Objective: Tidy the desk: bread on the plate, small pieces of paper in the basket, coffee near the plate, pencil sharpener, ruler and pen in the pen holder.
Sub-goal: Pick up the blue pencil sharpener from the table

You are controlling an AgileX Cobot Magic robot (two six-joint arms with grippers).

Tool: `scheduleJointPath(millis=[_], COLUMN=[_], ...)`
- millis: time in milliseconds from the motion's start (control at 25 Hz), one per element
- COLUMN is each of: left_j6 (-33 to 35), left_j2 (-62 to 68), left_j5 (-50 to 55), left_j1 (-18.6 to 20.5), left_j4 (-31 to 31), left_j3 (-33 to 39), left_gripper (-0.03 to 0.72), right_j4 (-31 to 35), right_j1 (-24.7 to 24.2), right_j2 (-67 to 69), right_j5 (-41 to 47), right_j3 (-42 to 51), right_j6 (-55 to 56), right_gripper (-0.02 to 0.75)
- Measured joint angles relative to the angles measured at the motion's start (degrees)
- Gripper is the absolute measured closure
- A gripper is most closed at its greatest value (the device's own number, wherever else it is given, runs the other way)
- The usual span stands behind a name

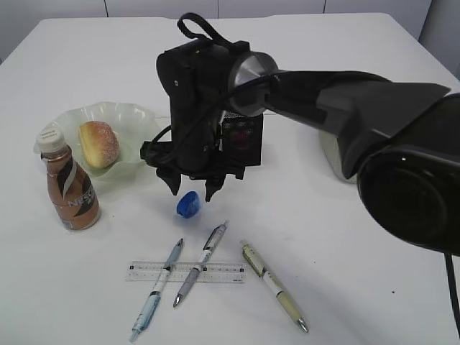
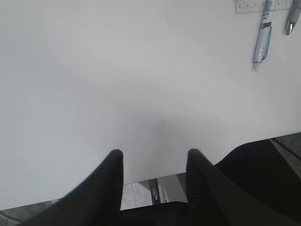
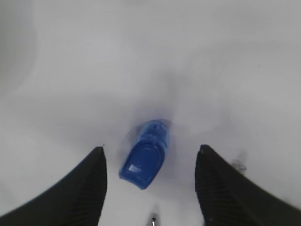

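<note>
Right gripper [image 1: 192, 187]: jaws apart, holding nothing, poised above the blue pencil sharpener [image 3: 146, 153], which lies between its fingertips on the desk [image 1: 345, 237]. Left gripper [image 2: 153, 162]: unclenched, empty; only its own camera shows it. Bread [image 1: 98, 144] on the plate [image 1: 136, 118], coffee [image 1: 68, 183] beside: exterior view only.

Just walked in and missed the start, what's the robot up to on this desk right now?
It's tidying the desk. The right gripper hangs open just above the blue pencil sharpener, not yet gripping it. The bread is already on the plate, with the coffee beside it. Three pens and the ruler lie loose on the desk. The left gripper is open and empty, off to the side.
</note>
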Motion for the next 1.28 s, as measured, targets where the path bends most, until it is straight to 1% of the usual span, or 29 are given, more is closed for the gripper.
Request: scheduleJointPath(millis=[240,520,1040,1280], left_j6=[0.13,0.13,0.13,0.13], left_j2=[0.0,0.0,0.0,0.0], left_j5=[0.0,0.0,0.0,0.0], left_j1=[0.0,0.0,0.0,0.0], left_j4=[0.0,0.02,0.12,0.12], left_j3=[0.0,0.0,0.0,0.0], left_gripper=[0.37,0.37,0.37,0.372], right_j4=[0.32,2.36,1.2,1.77], right_j1=[0.0,0.0,0.0,0.0], right_j2=[0.77,2.81,2.92,2.92], right_j5=[0.05,-0.08,-2.05,-0.7], right_j3=[-0.24,-1.08,-1.22,-1.3], right_j6=[0.13,0.23,0.44,0.44], right_gripper=[0.269,0.268,0.268,0.269])
